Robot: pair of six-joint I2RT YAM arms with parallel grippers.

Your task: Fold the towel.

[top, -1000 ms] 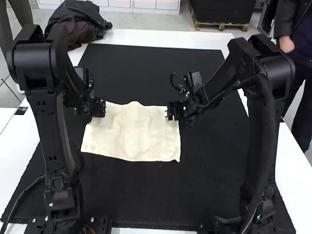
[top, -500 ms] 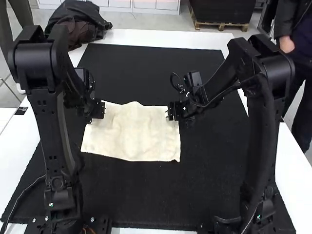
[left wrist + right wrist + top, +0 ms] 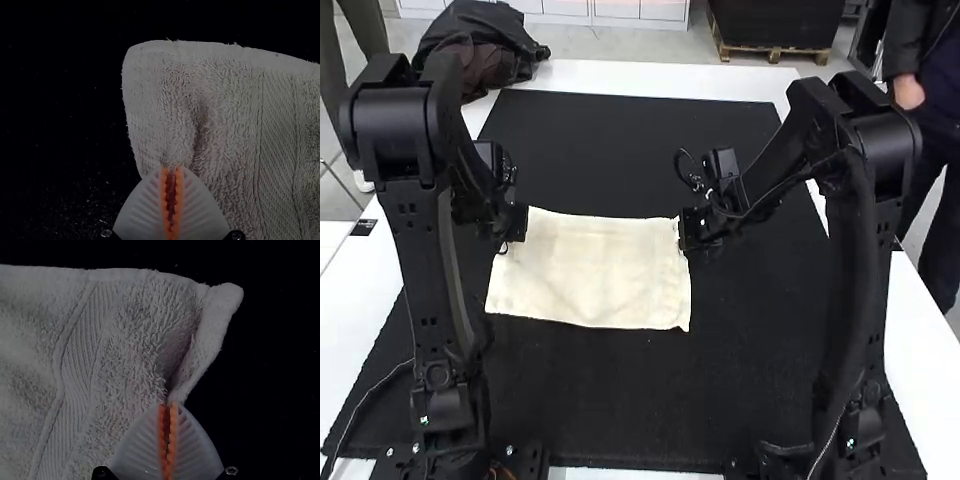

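High view: we log a cream towel (image 3: 590,275) spread on black mat (image 3: 610,400), white table (image 3: 660,76); left gripper (image 3: 519,223), right gripper (image 3: 690,230) at opposite sides. Left wrist view: claw pinches towel near its edge. Right wrist view: claw pinches puckered edge.

In the high view, the tips of the left gripper (image 3: 517,225) and the right gripper (image 3: 690,230) are too small and dark to see well, and they hide the bits of towel (image 3: 590,270) behind them. In the left wrist view, the fingers (image 3: 197,210) cover the cloth right under them, and the towel beside them runs off the picture. In the right wrist view, the towel also gets cut off beside the fingers, and the inside of the fold just past their tips is too dark to see. The back ends of both pairs of fingers are cut off. Around them, the black mat (image 3: 750,370) is too dark to show much.
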